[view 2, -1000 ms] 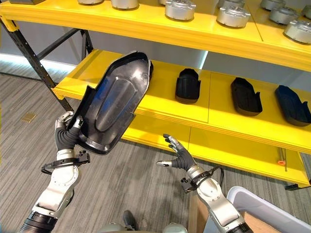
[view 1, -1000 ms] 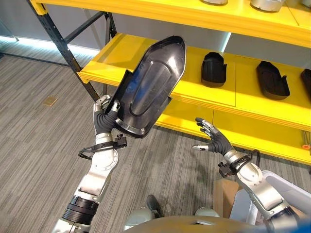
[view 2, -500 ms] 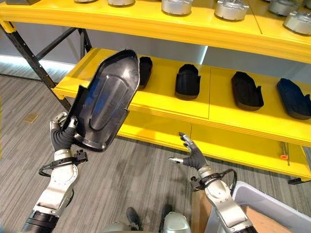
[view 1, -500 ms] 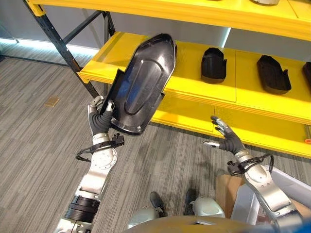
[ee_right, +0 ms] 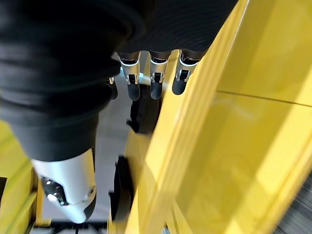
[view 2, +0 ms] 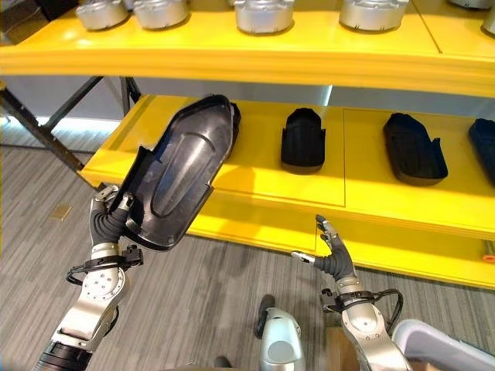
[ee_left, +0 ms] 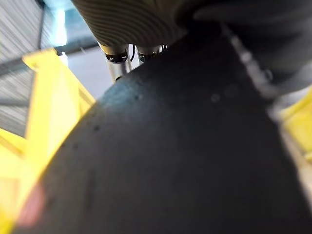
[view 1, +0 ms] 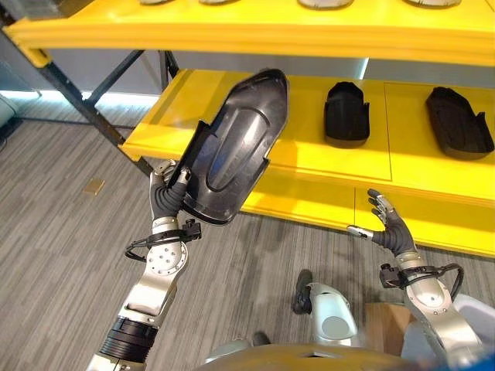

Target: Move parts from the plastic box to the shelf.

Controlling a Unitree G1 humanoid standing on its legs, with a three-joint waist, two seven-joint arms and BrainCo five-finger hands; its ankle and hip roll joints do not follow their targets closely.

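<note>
- holding a large black part [view 1: 232, 151] up by its lower end, the left hand [view 1: 165, 195] in the left eye view has its fingers curled round the part's edge; the part tilts up toward the middle board of the yellow shelf [view 1: 309, 158], its tip in front of the board's left section.
- right eye view: the right hand [view 2: 331, 253] hovers in front of the shelf's lower board, fingers straight and spread, holding nothing; smaller black parts [view 2: 303, 139] lie in a row on the middle board, and silver round parts [view 2: 263, 14] stand on the top board.
- left wrist view: the black part's dark surface lies just past the fingers [ee_left: 117, 68].
- right wrist view: straight fingers [ee_right: 154, 80] reach past a yellow shelf edge, touching nothing.
</note>
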